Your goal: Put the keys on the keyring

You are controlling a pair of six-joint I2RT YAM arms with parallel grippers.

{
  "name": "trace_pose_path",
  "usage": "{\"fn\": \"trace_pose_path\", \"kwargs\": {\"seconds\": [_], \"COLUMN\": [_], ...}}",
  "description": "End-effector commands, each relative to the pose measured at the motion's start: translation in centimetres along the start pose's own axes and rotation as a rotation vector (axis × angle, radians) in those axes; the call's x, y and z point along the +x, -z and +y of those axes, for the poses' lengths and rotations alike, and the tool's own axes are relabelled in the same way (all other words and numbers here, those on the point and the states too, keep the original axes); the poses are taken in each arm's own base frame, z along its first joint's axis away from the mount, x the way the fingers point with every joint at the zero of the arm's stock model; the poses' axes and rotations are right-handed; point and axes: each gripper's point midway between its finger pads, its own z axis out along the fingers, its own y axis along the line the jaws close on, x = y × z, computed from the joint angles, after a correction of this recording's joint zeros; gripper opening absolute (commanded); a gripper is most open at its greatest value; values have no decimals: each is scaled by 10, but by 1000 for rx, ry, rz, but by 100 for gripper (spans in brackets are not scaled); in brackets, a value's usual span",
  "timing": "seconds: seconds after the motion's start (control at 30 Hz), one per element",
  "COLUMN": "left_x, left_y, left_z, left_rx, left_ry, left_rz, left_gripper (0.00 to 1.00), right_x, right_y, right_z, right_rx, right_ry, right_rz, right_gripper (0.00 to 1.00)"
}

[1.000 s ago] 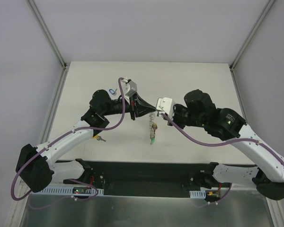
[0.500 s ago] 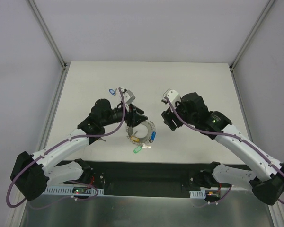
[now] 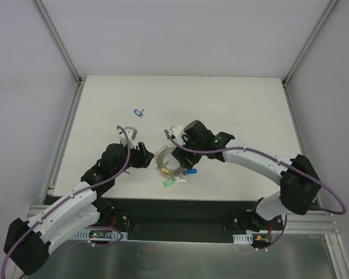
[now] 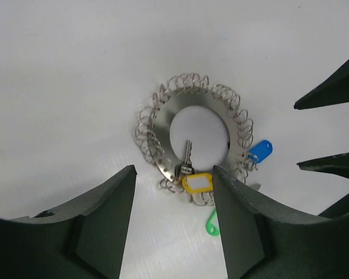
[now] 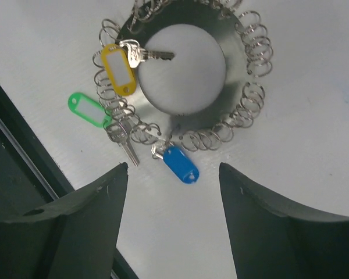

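Two arms: the left arm (image 3: 75, 195) and the right arm (image 3: 250, 160) reach in from the near edge and meet at the keyring (image 3: 164, 158).
Keyring place: flat on the tabletop (image 3: 232, 104), close to the near edge, about midway between the left and right edges.
Keyring look: a flat grey band with wire coils all round its rim, and bare tabletop showing through its hole.
Left jaws: released, spread wide with nothing between them, low on the left-edge side of the keyring and apart from it.
Right jaws: released, parted and holding nothing, close over the keyring; their tips stand clear of the rim in the left wrist view.
Yellow-tagged key (image 5: 118, 68): tag lying across the coils, metal blade pointing into the hole.
Green-tagged key (image 5: 88, 109): outside the rim on the near-edge side, touching the coils, with its own silver key (image 5: 125, 142) joined to it.
Blue-tagged key (image 5: 180, 164): outside the rim, its loop end at the coils.
Loose blue-tagged key (image 3: 138, 112): alone, well apart from the keyring, toward the far-left corner.
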Motion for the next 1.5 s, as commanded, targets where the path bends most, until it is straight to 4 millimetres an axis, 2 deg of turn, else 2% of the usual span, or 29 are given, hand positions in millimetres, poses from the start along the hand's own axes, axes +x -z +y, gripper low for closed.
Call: {"fn": "trace_pose_path", "kwargs": {"seconds": [0.0, 0.03, 0.1, 0.13, 0.2, 0.27, 0.3, 0.4, 0.53, 0.7, 1.03, 1.17, 1.47], "left_x": [39, 40, 58, 56, 70, 73, 80, 79, 76, 77, 79, 79, 78], "left_y": [6, 9, 13, 16, 19, 24, 27, 31, 33, 33, 30, 29, 25], "left_z": [26, 29, 40, 43, 49, 54, 59, 63, 60, 57, 55, 52, 43], "left_rx": [-122, -134, -179, -191, -208, -226, -246, -250, -228, -214, -210, -195, -153], "left_ry": [154, 177, 243, 264, 300, 326, 327, 328, 308, 290, 288, 291, 285], "left_rz": [60, 40, 49, 16, 27, 3, 14, -23, -39, -9, 14, 16, 33], "left_gripper": [55, 55, 55, 55, 55, 55, 56, 56, 57, 57, 58, 58, 58], "right_x": [-49, -55, -56, -57, -60, -66, -61, -61, -59, -46, -26, -21, -29], "right_y": [-14, -17, -35, -41, -57, -65, -77, -92, -104, -111, -123, -119, -99], "right_z": [10, 17, 23, 32, 44, 53, 58, 62, 56, 54, 54, 47, 41], "right_rx": [-12, -18, -25, -34, -45, -50, -57, -38, -3, 1, -6, 23, 52], "right_ry": [62, 87, 102, 120, 152, 172, 181, 189, 191, 200, 212, 225, 249], "right_rz": [-123, -128, -112, -103, -87, -86, -63, -48, -28, 20, 92, 102, 80], "right_gripper": [67, 67, 67, 66, 66, 65, 64, 61, 59, 53, 49, 48, 49]}}
